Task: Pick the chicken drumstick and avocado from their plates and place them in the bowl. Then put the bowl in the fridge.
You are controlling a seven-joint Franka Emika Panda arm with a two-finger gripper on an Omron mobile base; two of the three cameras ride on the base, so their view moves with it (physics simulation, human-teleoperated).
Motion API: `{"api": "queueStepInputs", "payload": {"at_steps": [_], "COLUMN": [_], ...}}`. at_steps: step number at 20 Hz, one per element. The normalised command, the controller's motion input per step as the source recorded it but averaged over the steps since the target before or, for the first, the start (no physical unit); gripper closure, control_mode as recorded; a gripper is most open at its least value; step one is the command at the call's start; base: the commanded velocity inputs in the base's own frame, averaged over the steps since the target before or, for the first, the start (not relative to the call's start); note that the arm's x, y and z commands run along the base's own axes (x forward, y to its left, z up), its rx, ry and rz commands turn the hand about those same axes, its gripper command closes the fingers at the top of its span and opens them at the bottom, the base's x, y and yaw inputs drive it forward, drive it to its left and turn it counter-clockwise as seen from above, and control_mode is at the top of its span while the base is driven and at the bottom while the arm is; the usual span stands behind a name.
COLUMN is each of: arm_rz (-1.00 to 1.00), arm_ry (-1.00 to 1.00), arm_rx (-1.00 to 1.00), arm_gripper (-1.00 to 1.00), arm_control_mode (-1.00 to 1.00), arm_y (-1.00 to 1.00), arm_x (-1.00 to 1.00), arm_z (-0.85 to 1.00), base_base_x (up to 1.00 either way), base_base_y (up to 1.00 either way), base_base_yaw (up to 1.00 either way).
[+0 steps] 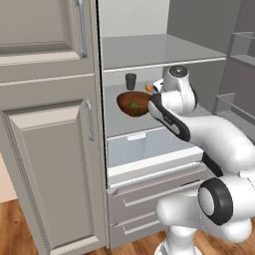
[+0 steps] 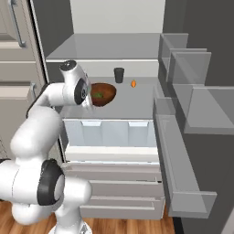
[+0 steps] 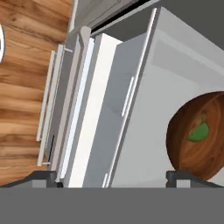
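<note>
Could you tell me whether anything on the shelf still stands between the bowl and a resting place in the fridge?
Nothing visible does. The bowl already sits on the fridge shelf, with the black cup and a small orange item behind it, apart from it.

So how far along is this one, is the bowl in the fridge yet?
Nearly finished. The bowl sits on a shelf inside the open fridge, with the green avocado in it; the drumstick can't be made out. The gripper is open, holding nothing. Only backing away looks left.

Fridge shelf [image 2: 137, 103]: bowl [image 2: 103, 93], cup [image 2: 119, 75]
</note>
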Motion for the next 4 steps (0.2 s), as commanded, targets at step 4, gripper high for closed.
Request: {"api": "queueStepInputs", "payload": {"at_steps": [4], "arm_rz": [-0.08], "arm_ry": [0.0], "arm_rx": [0.0], "arm_gripper": [-1.0], "arm_control_mode": [-1.0], "arm_y": [0.0], "arm_x": [-0.94], "arm_z": [0.0], "base_base_x": [0.0], "base_base_y": [0.0], "base_base_yaw": [0.0]}}
